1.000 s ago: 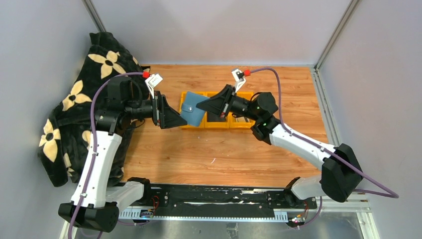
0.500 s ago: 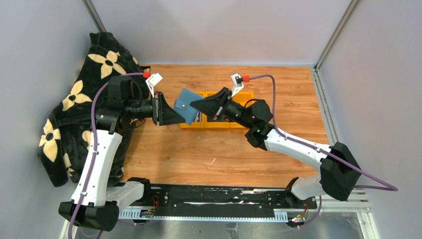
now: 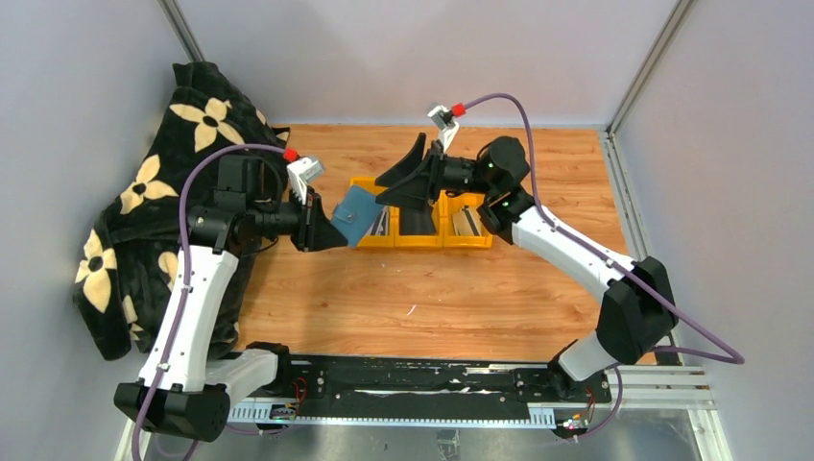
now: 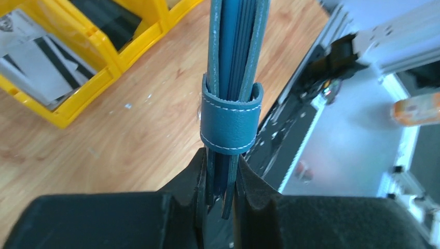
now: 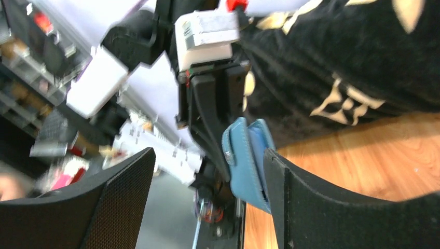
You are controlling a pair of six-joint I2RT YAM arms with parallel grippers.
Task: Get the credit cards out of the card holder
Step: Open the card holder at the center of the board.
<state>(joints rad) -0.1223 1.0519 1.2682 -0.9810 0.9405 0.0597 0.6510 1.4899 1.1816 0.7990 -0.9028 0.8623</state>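
The teal-blue card holder (image 3: 358,213) hangs in the air in front of the yellow bins, folded shut. Its strap (image 4: 231,122) wraps round the open edge. My left gripper (image 3: 338,230) is shut on the holder's lower edge (image 4: 220,179), with a dark pad on each side. My right gripper (image 3: 387,189) stands open just right of the holder. In the right wrist view the card holder (image 5: 248,163) is beyond my open fingertips, partly hidden by the right finger (image 5: 311,207). Seen edge-on, the holder shows only dark blue layers and no separate credit cards. Silvery flat cards (image 4: 36,59) and a dark one (image 4: 106,18) lie in the bins.
Three yellow bins (image 3: 422,238) stand in a row mid-table behind the holder. A black blanket with cream flowers (image 3: 144,192) is heaped along the left edge. The black base rail (image 3: 413,384) runs across the near edge, and grey walls enclose the table.
The holder has passed from my right gripper to my left. The left jaws shut on it, then the right jaws opened and the right arm rose towards the back.
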